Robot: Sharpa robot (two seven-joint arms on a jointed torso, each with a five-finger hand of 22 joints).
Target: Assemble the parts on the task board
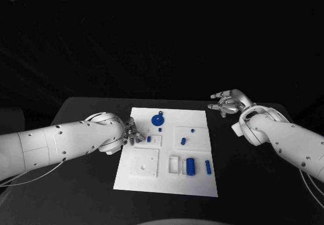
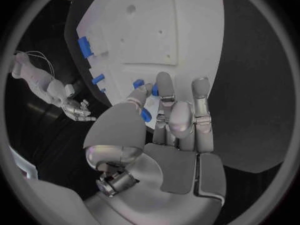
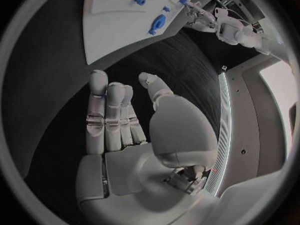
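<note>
While resting on the black worktop [image 1: 81, 187], lay white and flat at its middle: task board [image 1: 152, 180]. Nearest, at the board's front right, lay a large blue cylinder [image 1: 191, 166] with a slimmer blue pin [image 1: 208, 167] just beside it. Further back, at the board's left edge, reached in over a small square inset: left robot hand [image 1: 131, 136], fingertips [image 2: 164, 82] drawn together near a small blue part [image 1: 148, 138]; could not tell whether pinched or merely touched. Beyond, lay a blue peg [image 1: 183, 140] on the right-hand square, and at the far end a blue round piece [image 1: 158, 120]. Farthest, off the board's far right corner, hovered the right robot hand [image 1: 228, 103], fingers close together, holding nothing.
</note>
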